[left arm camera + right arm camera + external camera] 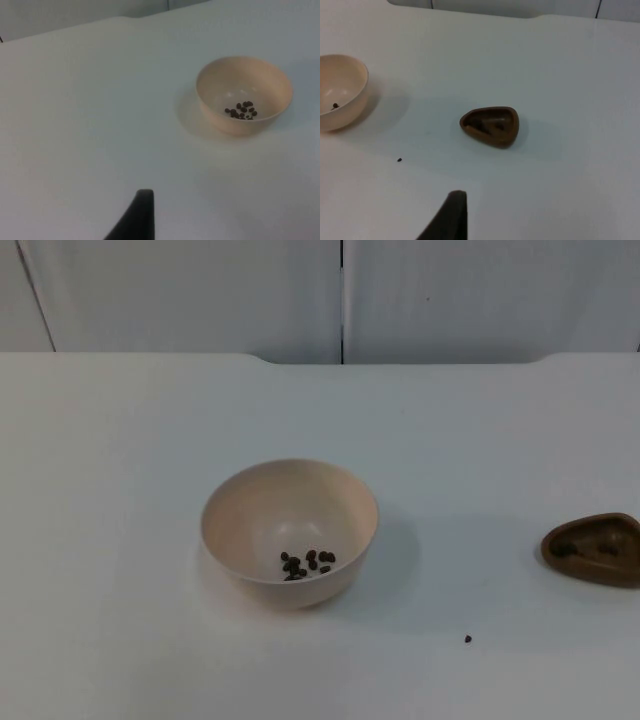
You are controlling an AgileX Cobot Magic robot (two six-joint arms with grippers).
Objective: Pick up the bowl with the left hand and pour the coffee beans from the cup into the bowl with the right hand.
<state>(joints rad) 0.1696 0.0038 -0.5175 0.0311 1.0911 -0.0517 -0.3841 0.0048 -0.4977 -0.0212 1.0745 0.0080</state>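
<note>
Left of the bowl [290, 532], the left hand [134, 220] waits above the white counter [120, 490]; whether it's open, I cannot tell. Coffee beans [306, 563] lie inside the bowl, likely light, stiff and smooth: best pinched at its rim. Right of it sits the brown cup [594, 548], one stray bean [467, 639] nearby. The right hand [447, 217] hovers beside the cup, opening unclear.

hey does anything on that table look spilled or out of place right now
Yes. One stray coffee bean lies loose on the table, apart from both containers, between the bowl and the brown cup. The other beans sit inside the bowl. Both containers stand upright.
</note>
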